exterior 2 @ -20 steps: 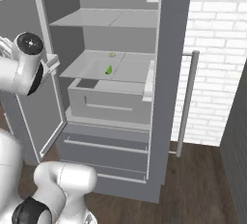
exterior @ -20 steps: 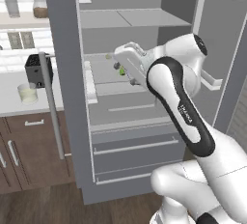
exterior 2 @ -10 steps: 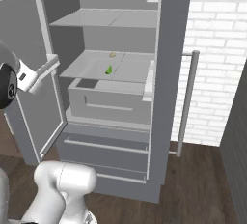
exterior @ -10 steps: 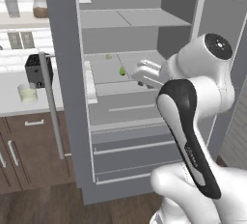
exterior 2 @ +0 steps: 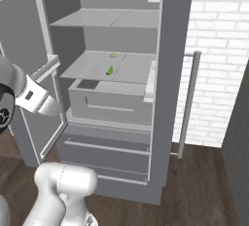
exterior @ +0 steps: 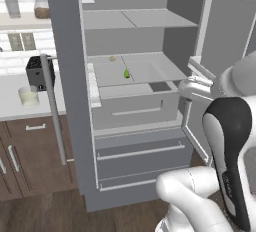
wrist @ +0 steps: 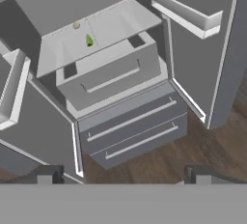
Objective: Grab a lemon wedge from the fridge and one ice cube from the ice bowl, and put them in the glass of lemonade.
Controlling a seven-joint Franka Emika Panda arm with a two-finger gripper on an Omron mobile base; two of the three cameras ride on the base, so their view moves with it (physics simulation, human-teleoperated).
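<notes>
Lemon wedge (exterior: 126,74): a tiny yellow-green piece lying on the fridge's middle shelf, near the shelf's centre, with bare shelf all around it.
Pincer (wrist: 123,175): its two dark fingertips stand wide apart at the bottom of the hand view, holding nothing, well back from the fridge and above the wooden floor (wrist: 193,146).
Arm: its white end sits beside the inner face of the fridge's right door (exterior: 227,41), well apart from the shelf.
Drawers: two grey drawers with horizontal handles at the bottom of the fridge (exterior 2: 107,147), both shut; bare floor lies in front of them.
Crisper bin (exterior: 135,106): a grey box just under the middle shelf, its front edge jutting out past the shelf's edge.
Fridge (exterior: 65,101): tall, matte grey, both doors swung wide, so the whole front stands clear.
Left door: its edge, with a long silver bar handle (exterior: 52,111), stands between the fridge interior and the counter.
Beige lump (exterior: 112,58): small, on the same shelf, behind the wedge and a little to its left, apart from it.
Upper shelf (exterior 2: 109,19): bare, above the wedge.
Counter (exterior: 10,108): left of the fridge, carrying the glass of lemonade (exterior: 28,96) with a dark toaster (exterior: 37,72) just behind it.
</notes>
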